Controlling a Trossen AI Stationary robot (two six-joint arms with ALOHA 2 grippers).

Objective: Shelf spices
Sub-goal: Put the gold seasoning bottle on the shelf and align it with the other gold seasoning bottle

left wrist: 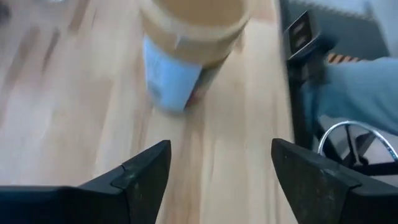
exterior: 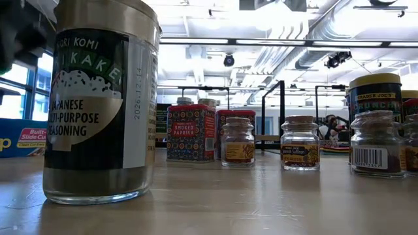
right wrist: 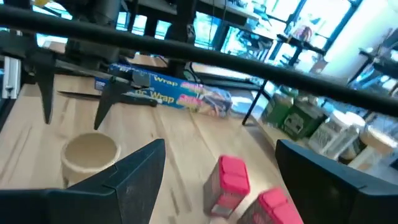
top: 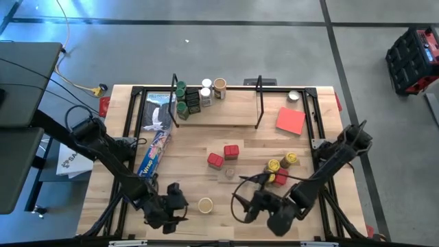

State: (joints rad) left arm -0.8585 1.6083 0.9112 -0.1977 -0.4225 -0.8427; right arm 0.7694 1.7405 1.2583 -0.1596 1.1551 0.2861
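Note:
A tan-lidded spice jar (top: 205, 204) stands upright on its base near the table's front edge; it fills the low view's left (exterior: 101, 98). My left gripper (top: 184, 204) is just left of it, open, with the jar (left wrist: 186, 37) ahead of its fingers and untouched. My right gripper (top: 241, 199) hovers open to the jar's right, above the table, empty (right wrist: 221, 149). Two red tins (top: 223, 156), a tiny clear jar (top: 230, 171) and yellow-lidded jars (top: 281, 163) stand mid-table. The shelf (top: 216, 113) at the far side carries several jars (top: 195, 96).
A long blue wrap box (top: 156, 147) lies left of centre, running from the shelf's left end toward the near side. A flat red card (top: 291, 120) lies at the far right, with a small round tin (top: 294, 96) behind it. Bare board lies between the shelf and the red tins.

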